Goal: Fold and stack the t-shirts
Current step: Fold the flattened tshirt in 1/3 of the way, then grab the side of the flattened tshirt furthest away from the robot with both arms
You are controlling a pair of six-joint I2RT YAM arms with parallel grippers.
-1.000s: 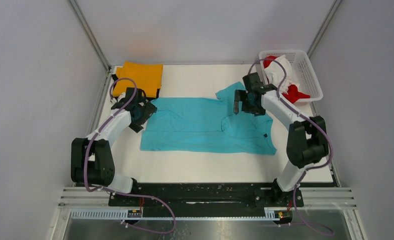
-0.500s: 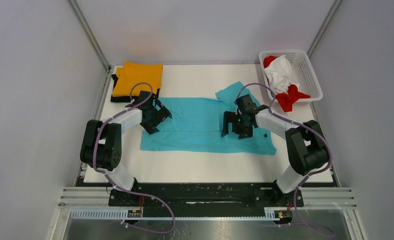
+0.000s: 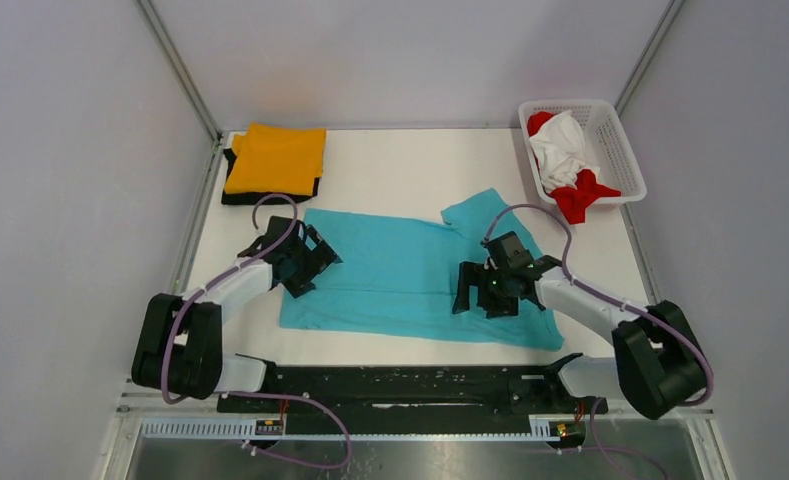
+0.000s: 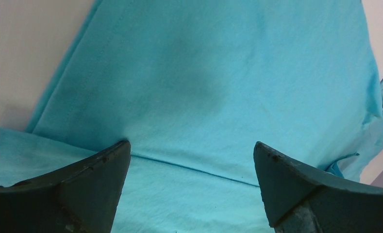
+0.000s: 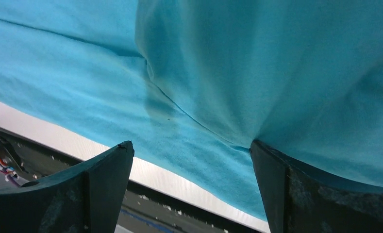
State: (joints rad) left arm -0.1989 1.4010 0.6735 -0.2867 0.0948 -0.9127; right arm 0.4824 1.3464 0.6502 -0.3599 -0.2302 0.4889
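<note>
- Top view: high above the near edge, looking down over the whole worktop point(image 3: 400, 160).
- Wrist views: close behind left claw point(image 4: 191, 143) and right claw point(image 5: 191, 143), facing the turquoise t-shirt point(image 4: 204, 73) all views share.

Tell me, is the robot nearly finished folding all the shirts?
About halfway. Done: the orange t-shirt lies folded on the black t-shirt in the far left corner. In hand: the turquoise t-shirt is spread on the table, partly folded, with the left gripper and right gripper open over it. Left: the red t-shirt and white t-shirt wait crumpled in the basket.
</note>
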